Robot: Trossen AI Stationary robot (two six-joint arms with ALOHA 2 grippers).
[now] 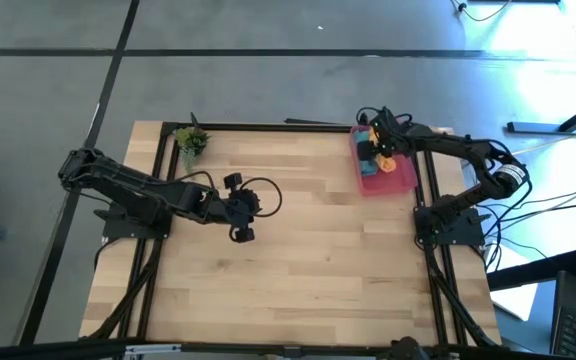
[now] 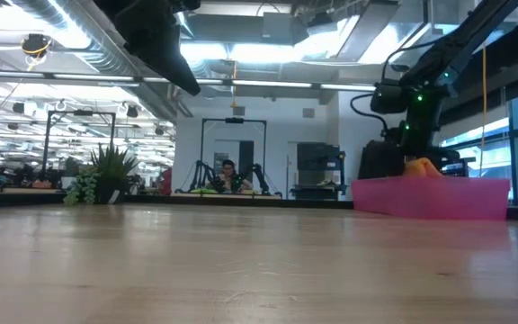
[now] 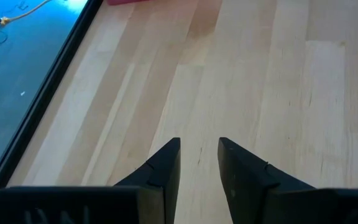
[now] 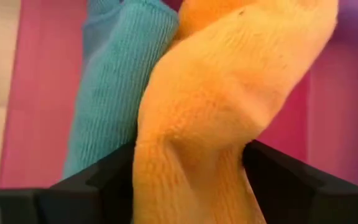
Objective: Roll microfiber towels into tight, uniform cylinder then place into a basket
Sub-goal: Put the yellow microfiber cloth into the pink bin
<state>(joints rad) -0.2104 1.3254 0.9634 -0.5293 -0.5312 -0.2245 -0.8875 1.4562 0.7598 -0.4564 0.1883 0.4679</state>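
The red-pink basket stands at the table's far right. In it lies the teal towel, with the orange towel beside it; an orange hump shows above the basket's rim. My right gripper reaches down into the basket, open wide, with the orange towel between its fingers. My left gripper hovers over the table's middle left, a narrow gap between its fingers and nothing in it. My right gripper comes steeply from above, its two fingers on either side of the orange towel's bunched roll. The cloth fills the wide gap and lies against both inner sides. The towel's other end rests in the basket beside the teal towel.
A small green plant stands at the table's far left corner. Bare wood stretches between the two arms. The table's black frame edge runs well away from my left gripper.
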